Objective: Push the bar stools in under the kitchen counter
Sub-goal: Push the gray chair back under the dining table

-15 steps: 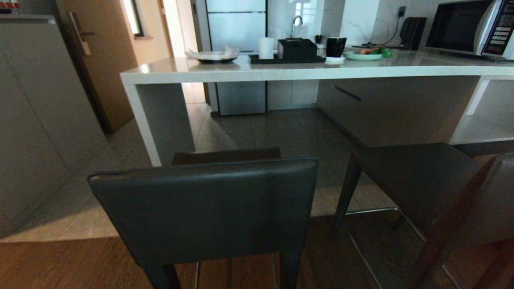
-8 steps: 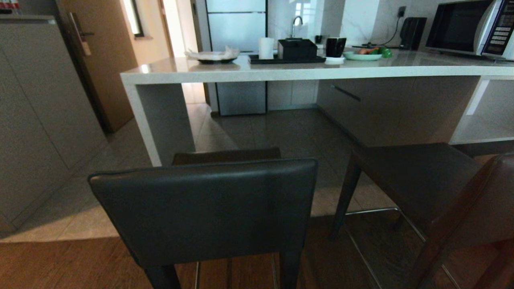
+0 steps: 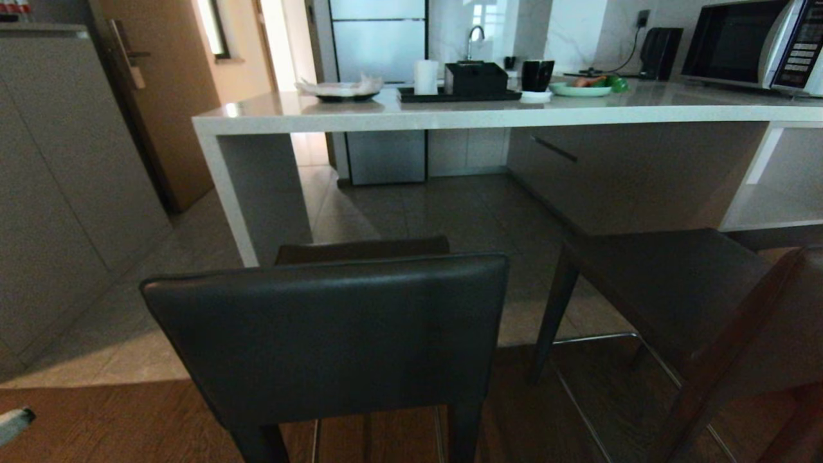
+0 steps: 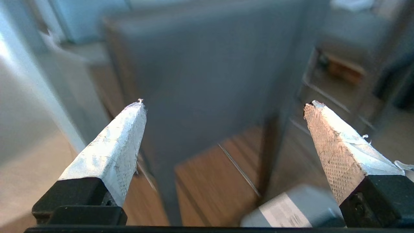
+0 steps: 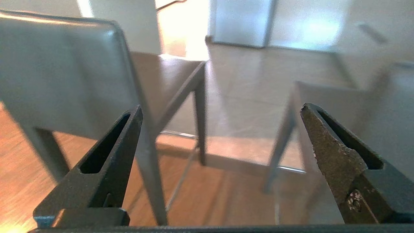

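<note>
Two dark leather bar stools stand out from the kitchen counter (image 3: 488, 117). The nearer one (image 3: 328, 334) turns its backrest to me. The other (image 3: 669, 289) is at the right, turned at an angle. My left gripper (image 4: 225, 103) is open and empty, low behind the near stool's backrest (image 4: 207, 81). One of its fingertips (image 3: 13, 423) shows at the head view's lower left edge. My right gripper (image 5: 221, 107) is open and empty too. It faces the gap between the near stool (image 5: 64, 71) and the second stool (image 5: 339, 97), touching neither.
On the counter stand a microwave (image 3: 752, 42), a black tray with a box (image 3: 460, 94), a mug (image 3: 537, 75) and plates. A cabinet wall (image 3: 64, 193) and a door (image 3: 167, 96) close off the left. Wood floor meets tile (image 3: 96, 379) under the stools.
A pale fingertip of my left gripper has come into the head view at the lower left edge. The stools and the counter have not moved.
</note>
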Tool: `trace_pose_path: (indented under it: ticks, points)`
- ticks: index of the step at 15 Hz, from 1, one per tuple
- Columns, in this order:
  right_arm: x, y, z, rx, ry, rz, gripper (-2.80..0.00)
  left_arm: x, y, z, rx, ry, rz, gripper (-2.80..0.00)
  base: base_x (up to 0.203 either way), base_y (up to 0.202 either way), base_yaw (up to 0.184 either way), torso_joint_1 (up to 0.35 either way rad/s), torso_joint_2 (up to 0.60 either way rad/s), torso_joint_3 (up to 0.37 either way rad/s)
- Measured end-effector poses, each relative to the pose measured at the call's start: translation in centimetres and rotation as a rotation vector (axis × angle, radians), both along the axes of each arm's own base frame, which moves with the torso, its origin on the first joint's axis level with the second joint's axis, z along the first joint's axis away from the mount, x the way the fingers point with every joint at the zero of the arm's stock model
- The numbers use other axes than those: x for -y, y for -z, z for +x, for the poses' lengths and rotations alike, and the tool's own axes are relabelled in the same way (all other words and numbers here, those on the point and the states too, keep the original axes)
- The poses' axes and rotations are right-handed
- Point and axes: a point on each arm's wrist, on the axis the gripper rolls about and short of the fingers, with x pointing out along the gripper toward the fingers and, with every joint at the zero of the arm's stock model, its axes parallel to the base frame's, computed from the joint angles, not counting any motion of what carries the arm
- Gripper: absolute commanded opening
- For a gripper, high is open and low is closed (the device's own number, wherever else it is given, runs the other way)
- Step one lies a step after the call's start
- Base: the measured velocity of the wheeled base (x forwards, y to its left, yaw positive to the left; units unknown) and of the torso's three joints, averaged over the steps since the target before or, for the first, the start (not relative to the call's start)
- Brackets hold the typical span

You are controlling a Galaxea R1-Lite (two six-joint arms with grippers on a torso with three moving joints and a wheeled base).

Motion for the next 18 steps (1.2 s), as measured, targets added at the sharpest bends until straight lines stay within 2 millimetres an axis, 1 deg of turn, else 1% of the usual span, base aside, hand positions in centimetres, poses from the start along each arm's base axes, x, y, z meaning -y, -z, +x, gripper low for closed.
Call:
trace_pose_path:
  ticks: [2,5,9,11,13,16,18]
  points:
    - [-0.4,-0.3,1.9,-0.022,-0.098,-0.005,0.0,0.2,0.7,0.7,-0.058,0.016,0.01,0.0,0.0,0.0,0.0,0.0,0.0,0.0]
    - [-1.7,-0.3,4.4,-0.09,-0.26,-0.013,0.0,0.5,0.7,2.1,-0.089,0.053,0.013,0.0,0.0,0.0,0.0,0.0,0.0,0.0]
    - [-4.2,-1.0,7.7,-0.139,-0.42,-0.022,0.0,1.3,0.2,5.7,-0.113,0.088,0.015,0.0,0.0,0.0,0.0,0.0,0.0,0.0]
    - [-5.8,-0.6,8.8,-0.19,-0.495,-0.037,0.0,1.8,0.1,7.6,-0.122,0.119,0.016,0.0,0.0,0.0,0.0,0.0,0.0,0.0]
    - [-7.2,0.1,9.5,-0.243,-0.558,-0.058,0.0,2.1,0.4,9.0,-0.164,0.141,0.019,0.0,0.0,0.0,0.0,0.0,0.0,0.0]
    - [-8.9,1.2,11.3,-0.284,-0.592,-0.075,0.0,2.0,0.9,10.3,-0.218,0.11,0.021,0.0,0.0,0.0,0.0,0.0,0.0,0.0]
    - [-10.0,1.7,12.9,-0.26,-0.57,-0.073,0.0,1.4,0.8,10.4,-0.218,0.049,0.014,0.0,0.0,0.0,0.0,0.0,0.0,0.0]
